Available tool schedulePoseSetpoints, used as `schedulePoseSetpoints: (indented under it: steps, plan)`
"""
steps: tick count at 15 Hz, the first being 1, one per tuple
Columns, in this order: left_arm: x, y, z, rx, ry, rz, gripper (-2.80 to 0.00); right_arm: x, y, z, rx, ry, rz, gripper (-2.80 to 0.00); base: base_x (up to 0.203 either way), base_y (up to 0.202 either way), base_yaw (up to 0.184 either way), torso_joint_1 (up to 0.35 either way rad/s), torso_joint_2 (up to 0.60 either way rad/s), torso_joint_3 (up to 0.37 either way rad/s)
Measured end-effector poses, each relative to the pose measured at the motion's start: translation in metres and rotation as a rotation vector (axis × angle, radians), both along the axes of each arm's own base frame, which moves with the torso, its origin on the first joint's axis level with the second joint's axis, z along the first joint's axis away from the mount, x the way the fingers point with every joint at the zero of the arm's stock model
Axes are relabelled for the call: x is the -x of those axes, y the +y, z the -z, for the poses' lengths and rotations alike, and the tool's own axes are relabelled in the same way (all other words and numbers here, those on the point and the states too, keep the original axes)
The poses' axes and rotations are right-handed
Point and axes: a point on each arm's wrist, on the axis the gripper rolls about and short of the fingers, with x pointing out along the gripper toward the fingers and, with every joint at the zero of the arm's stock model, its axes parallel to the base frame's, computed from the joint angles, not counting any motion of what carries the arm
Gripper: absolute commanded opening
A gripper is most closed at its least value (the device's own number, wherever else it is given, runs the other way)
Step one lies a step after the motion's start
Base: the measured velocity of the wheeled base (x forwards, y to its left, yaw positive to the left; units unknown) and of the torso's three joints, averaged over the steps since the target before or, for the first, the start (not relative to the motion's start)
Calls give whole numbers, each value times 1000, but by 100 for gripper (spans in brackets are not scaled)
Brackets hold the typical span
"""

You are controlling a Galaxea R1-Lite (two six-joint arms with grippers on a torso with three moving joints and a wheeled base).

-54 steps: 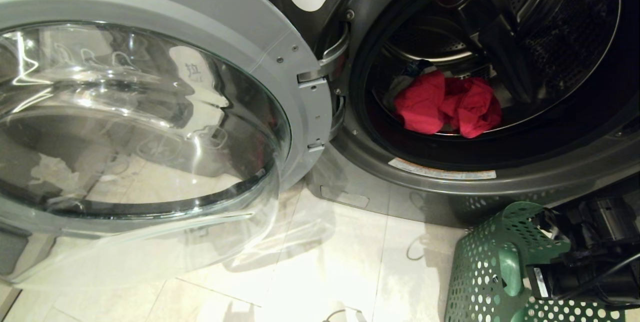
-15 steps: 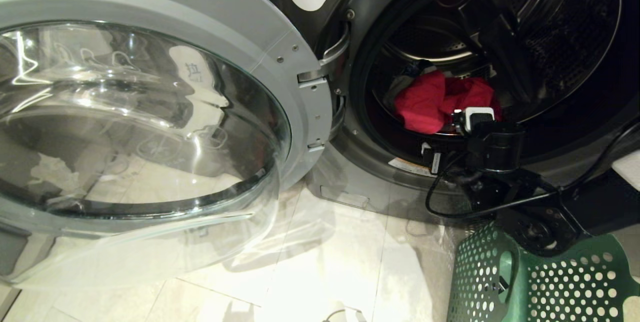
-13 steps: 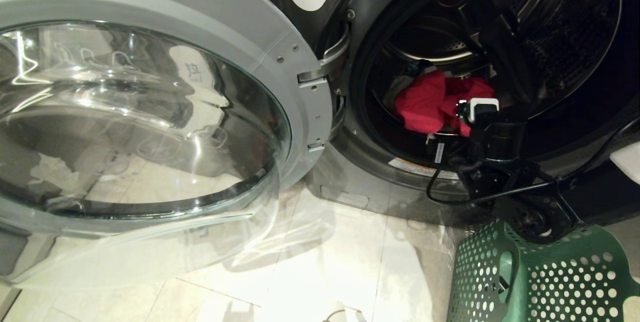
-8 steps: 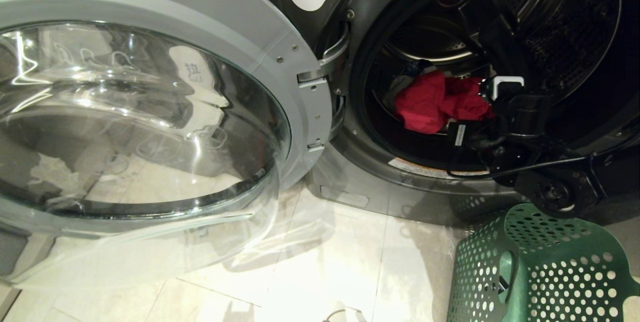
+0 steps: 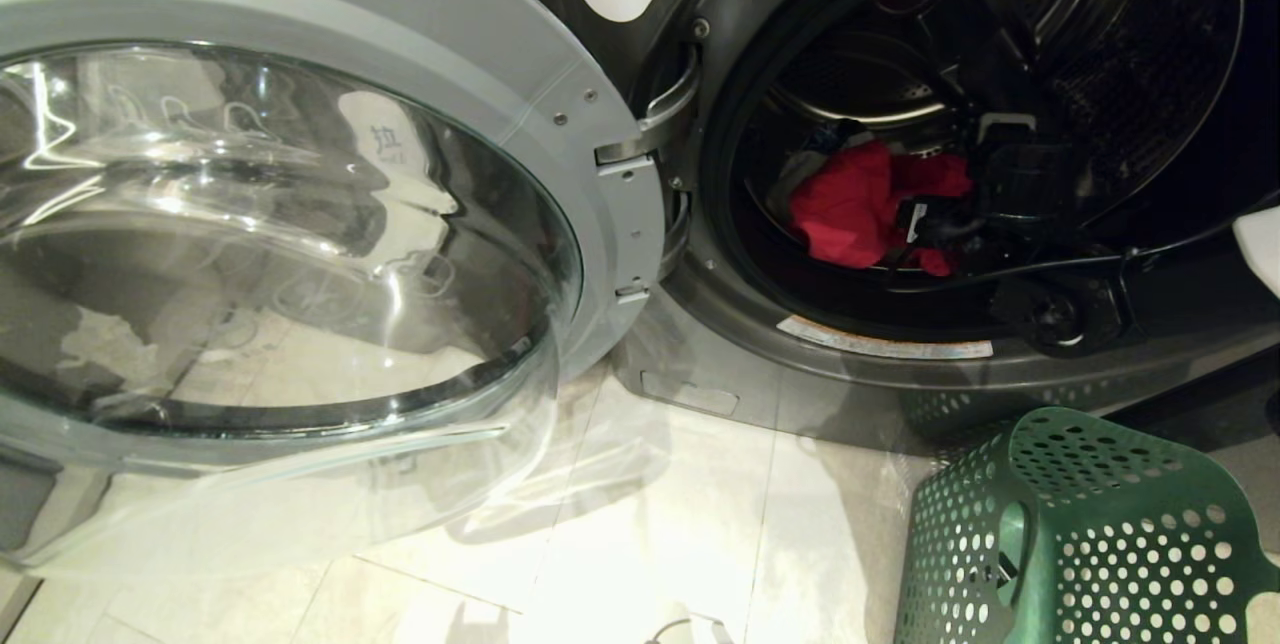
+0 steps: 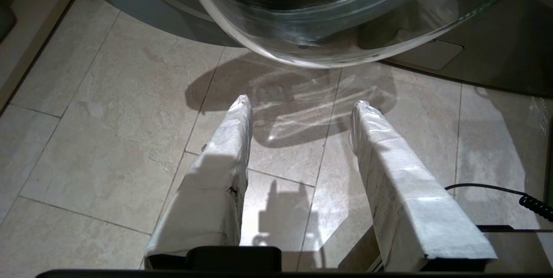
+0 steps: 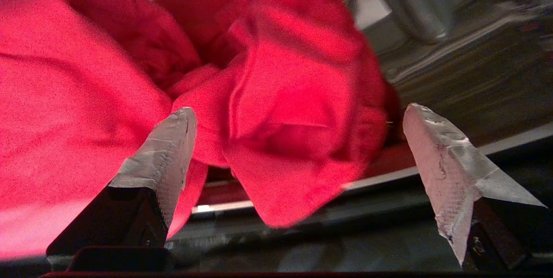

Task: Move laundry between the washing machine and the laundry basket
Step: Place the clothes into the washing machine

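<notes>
Right gripper [image 7: 299,109] spread wide and empty, inside the drum at upper right of the head view.
Nearest, lower right: green laundry basket [image 5: 1080,534] set below the opening, likely for a short drop. Across the left: glass door [image 5: 300,224] swung aside, clearing the washing machine [image 5: 720,364] mouth. Deepest: red garment [image 5: 850,214] on the drum floor, bracketed by the fingers, not yet pinched. Left gripper [image 6: 300,103] parted over floor tiles, idle.

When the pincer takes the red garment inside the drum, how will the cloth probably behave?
The red garment lies crumpled in deep folds, so it is probably floppy and will hang and stretch out when lifted. Its bunched lobe sits between the open right pincer fingers, so a pinch likely catches several layers. It spreads wide, so part may drag over the drum lip.
</notes>
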Motion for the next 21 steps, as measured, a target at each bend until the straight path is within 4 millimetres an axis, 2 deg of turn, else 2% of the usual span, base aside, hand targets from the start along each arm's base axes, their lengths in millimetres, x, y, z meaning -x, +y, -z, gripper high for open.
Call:
schedulePoseSetpoints:
  steps: [3,10,11,15,21]
  plan:
    - [0,0,0,0,0,0,-280,-21,4,10,1,-5,3,0,0,0,0,0,0,0]
    - [0,0,0,0,0,0,-280,-61,-9,29,7,8,49,0,0,0,0,0,0,0]
    - [0,0,0,0,0,0,-280,-64,-9,32,8,18,50,-280,0,0,0,0,0,0]
    - [0,0,0,0,0,0,-280,-70,-10,30,7,29,52,-280,0,0,0,0,0,0]
    - [0,0,0,0,0,0,-280,-68,-12,23,7,17,56,-280,0,0,0,0,0,0]
